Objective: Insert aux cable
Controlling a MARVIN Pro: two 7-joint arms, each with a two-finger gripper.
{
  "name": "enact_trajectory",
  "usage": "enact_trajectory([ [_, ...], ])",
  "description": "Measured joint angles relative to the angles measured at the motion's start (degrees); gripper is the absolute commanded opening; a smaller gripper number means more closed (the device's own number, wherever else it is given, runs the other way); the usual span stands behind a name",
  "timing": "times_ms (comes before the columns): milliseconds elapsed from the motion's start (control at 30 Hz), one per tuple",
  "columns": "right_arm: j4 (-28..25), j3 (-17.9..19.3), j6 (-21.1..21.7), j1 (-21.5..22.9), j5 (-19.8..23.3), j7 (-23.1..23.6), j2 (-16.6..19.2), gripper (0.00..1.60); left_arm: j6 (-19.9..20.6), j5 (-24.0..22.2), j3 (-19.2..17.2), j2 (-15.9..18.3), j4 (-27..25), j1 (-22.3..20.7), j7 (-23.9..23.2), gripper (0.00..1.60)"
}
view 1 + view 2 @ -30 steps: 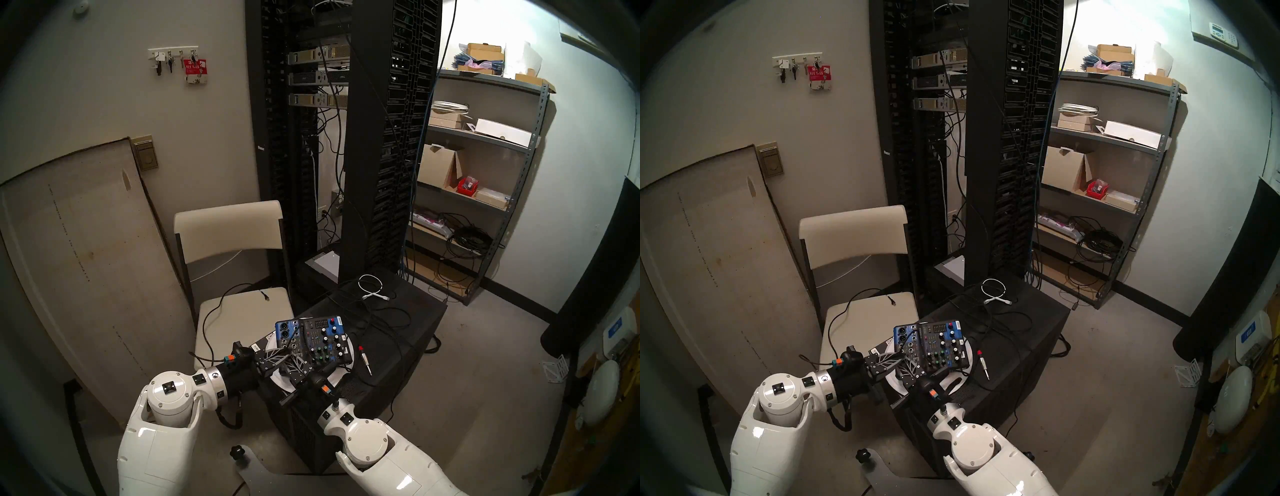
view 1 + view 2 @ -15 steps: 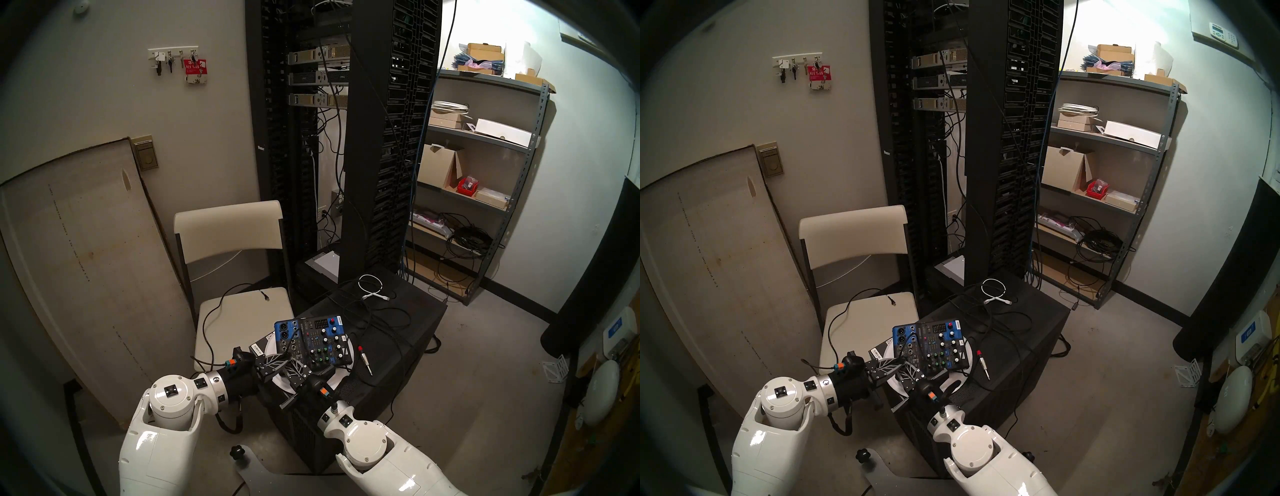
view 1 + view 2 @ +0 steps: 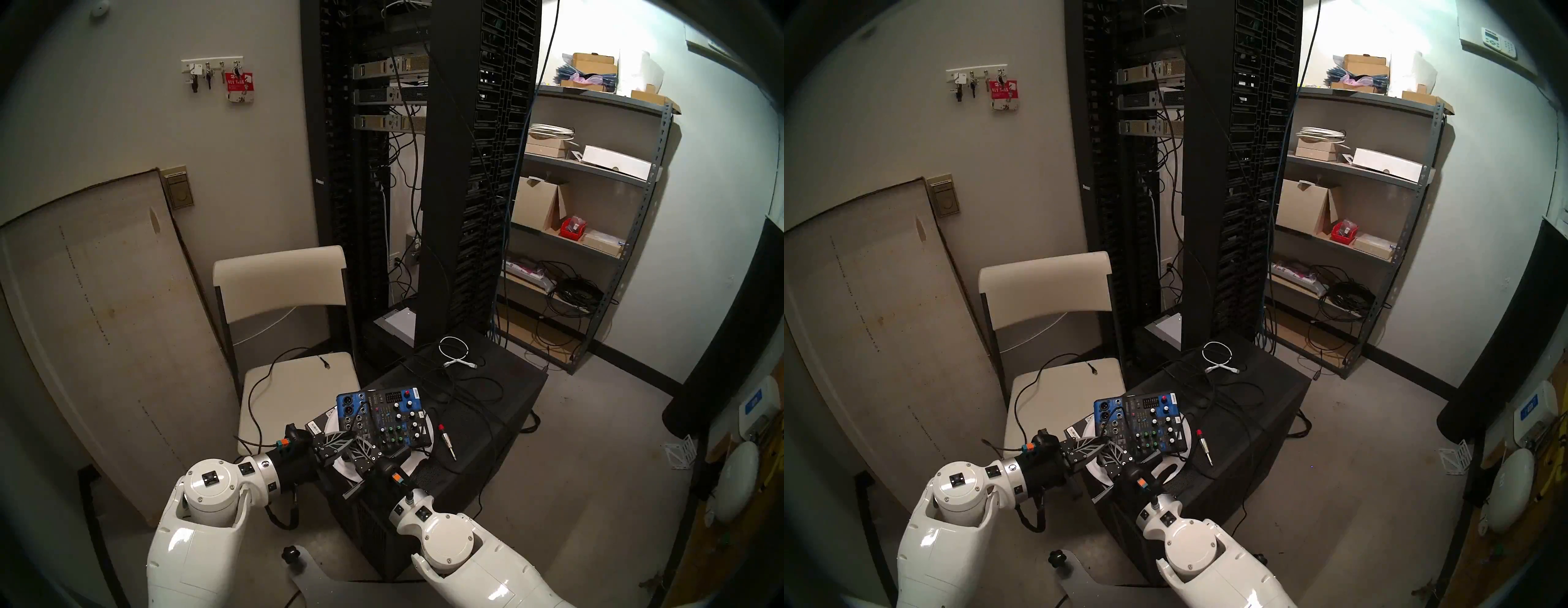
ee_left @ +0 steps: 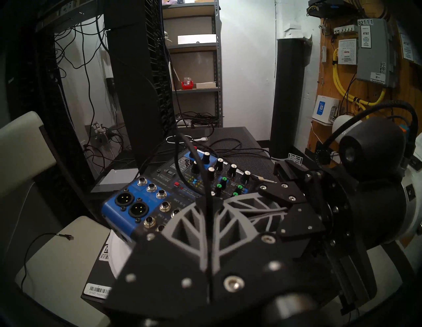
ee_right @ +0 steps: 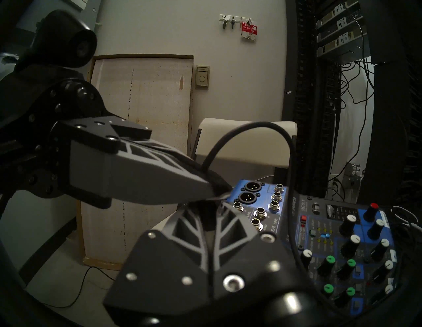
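We hold both grippers pressed closed over the near left corner of the mixer [image 3: 384, 418]: the left gripper [image 5: 214, 189] clamps the aux cable [image 5: 251, 127], and the right gripper [image 5: 211, 219] is closed just under it, its hold unclear. Since a second ago nothing has changed, so the plug is not yet inserted. Farther away, the red bin [image 3: 572, 229] on the shelf holds small parts.

Thin black aux cable [image 5: 262, 127] arcs above mixer, plug end hidden.
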Motion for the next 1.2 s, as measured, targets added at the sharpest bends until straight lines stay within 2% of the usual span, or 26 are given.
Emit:
enact_trajectory([
  [33,0.0,0.0,0.0,0.0,0.0,0.0,0.0,0.00,0.0,-0.3,0.0,-0.1,0.1,0.0,0.0,0.52],
  [133,0.0,0.0,0.0,0.1,0.1,0.0,0.0,0.00,0.1,-1.3,-0.2,-0.5,0.5,0.0,0.1,0.53],
  [200,0.0,0.0,0.0,0.1,0.1,0.0,0.0,0.00,0.2,-1.9,-0.4,-0.7,0.7,0.0,0.1,0.68],
  [367,-0.1,0.2,0.0,0.2,0.3,0.0,0.0,0.00,0.4,-2.8,-0.9,-1.3,1.0,0.0,0.3,0.72],
  [400,-0.1,0.2,0.0,0.2,0.4,0.0,0.0,0.00,0.5,-3.1,-1.0,-1.4,1.0,0.0,0.5,0.87],
  [433,-0.1,0.3,-0.1,0.2,0.4,0.0,0.0,0.00,0.6,-3.2,-1.1,-1.5,0.9,0.0,0.5,0.89],
  [467,-0.2,0.3,-0.1,0.2,0.4,0.0,0.0,0.00,0.6,-3.2,-1.1,-1.6,0.9,0.0,0.6,0.82],
  [533,-0.2,0.4,-0.1,0.2,0.5,0.0,0.1,0.00,0.8,-3.4,-1.3,-1.7,0.8,0.0,0.8,0.87],
  [567,-0.2,0.4,-0.2,0.2,0.5,0.0,0.1,0.00,0.8,-3.4,-1.4,-1.7,0.7,0.0,0.8,0.93],
  [600,-0.3,0.4,-0.2,0.2,0.6,0.0,0.1,0.00,0.9,-3.5,-1.5,-1.8,0.7,-0.1,0.9,1.20],
  [633,-0.3,0.4,-0.2,0.2,0.6,0.0,0.1,0.00,0.9,-3.5,-1.5,-1.8,0.6,-0.1,0.9,1.19],
  [700,-0.5,0.5,-0.2,0.3,0.7,0.0,0.2,0.00,0.9,-3.9,-1.9,-2.0,0.4,-0.2,1.0,1.27],
  [733,-0.5,0.6,-0.2,0.3,0.7,0.0,0.2,0.00,0.9,-4.1,-2.0,-2.1,0.4,-0.3,1.0,1.43],
  [767,-0.5,0.6,-0.2,0.3,0.7,0.0,0.2,0.00,0.8,-4.2,-2.1,-2.1,0.3,-0.3,1.1,1.51],
  [900,-0.6,0.6,-0.2,0.3,0.7,0.0,0.3,0.00,0.7,-5.0,-2.7,-2.3,0.0,-0.5,0.9,1.60],
  [1200,-0.7,0.7,-0.1,0.3,0.8,0.4,0.4,0.00,1.4,-8.5,-6.2,-2.9,-1.7,-0.5,-0.3,1.60],
])
